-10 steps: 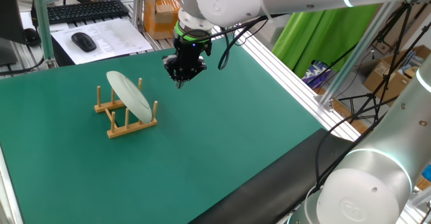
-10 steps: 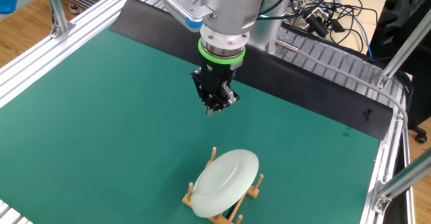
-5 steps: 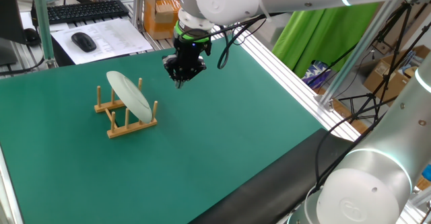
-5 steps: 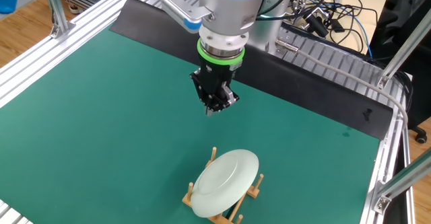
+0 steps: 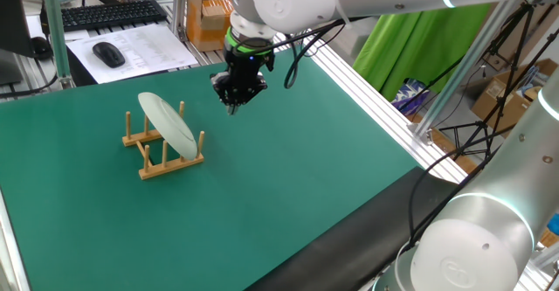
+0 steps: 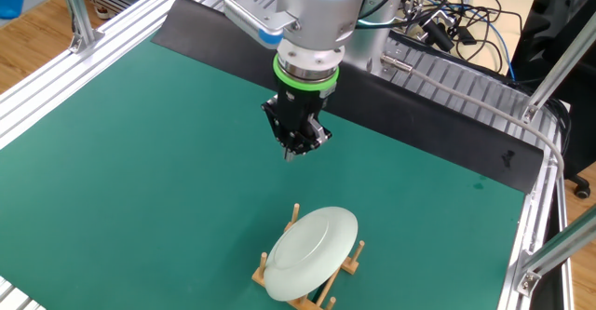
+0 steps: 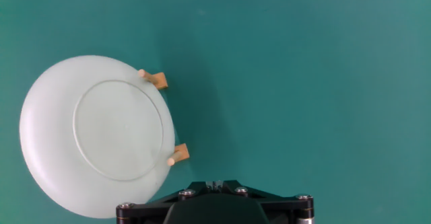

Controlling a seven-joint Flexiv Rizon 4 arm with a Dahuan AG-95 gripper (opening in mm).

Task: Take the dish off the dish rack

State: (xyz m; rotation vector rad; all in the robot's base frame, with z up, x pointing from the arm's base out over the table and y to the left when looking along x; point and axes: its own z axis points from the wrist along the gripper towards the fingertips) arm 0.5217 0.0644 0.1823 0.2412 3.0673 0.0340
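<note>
The dish, a pale greenish-white plate, leans tilted between the pegs of the light-brown wooden dish rack on the green mat. In the other fixed view the dish covers most of the rack. In the hand view the dish lies at the left, with two rack pegs showing at its right edge. My gripper hangs above the mat to the right of the rack, apart from the dish. Its fingers are together and empty. Its black body and finger linkages show in the hand view.
A keyboard, a mouse and papers lie on a desk beyond the mat's far edge. Aluminium frame rails run along the mat's right side. Cables lie behind the arm's base.
My gripper has not moved. The dish and rack have not moved.
</note>
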